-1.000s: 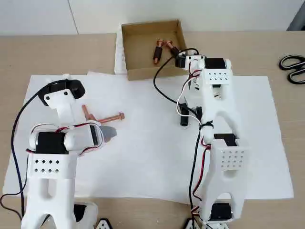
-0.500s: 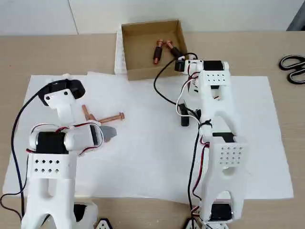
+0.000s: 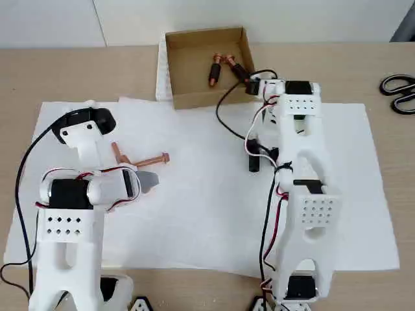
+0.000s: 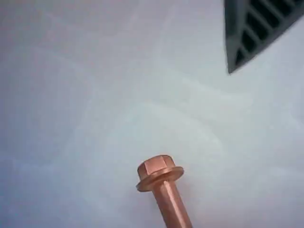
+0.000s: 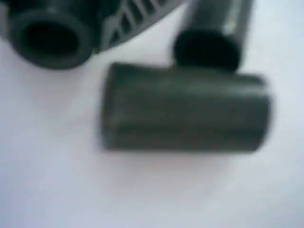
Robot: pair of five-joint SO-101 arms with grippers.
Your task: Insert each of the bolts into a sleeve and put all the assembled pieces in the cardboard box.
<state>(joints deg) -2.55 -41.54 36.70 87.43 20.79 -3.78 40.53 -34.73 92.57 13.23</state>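
Observation:
Two bare copper bolts (image 3: pixel 152 159) (image 3: pixel 119 153) lie on the white paper at the left. My left gripper (image 3: pixel 145 180) hovers open just short of the longer bolt (image 4: pixel 161 185), whose hexagonal head points toward it; nothing is between its fingers. Black sleeves (image 3: pixel 254 162) lie on the paper under my right arm. My right gripper (image 3: pixel 258 153) hangs low over them, right by one sleeve (image 5: pixel 185 111) lying on its side, with another (image 5: pixel 47 38) showing its open bore. The cardboard box (image 3: pixel 170 65) at the back holds two assembled pieces (image 3: pixel 215 69).
White paper (image 3: pixel 194 214) covers the middle of the wooden table. Scissors (image 3: pixel 399 92) lie at the far right edge. A black cable (image 3: pixel 224 110) loops from the right arm past the box's front corner.
The right arm's upper end has drawn a little to the right, away from the box corner, and its cable shifted with it. The left arm and the bolts have stayed put.

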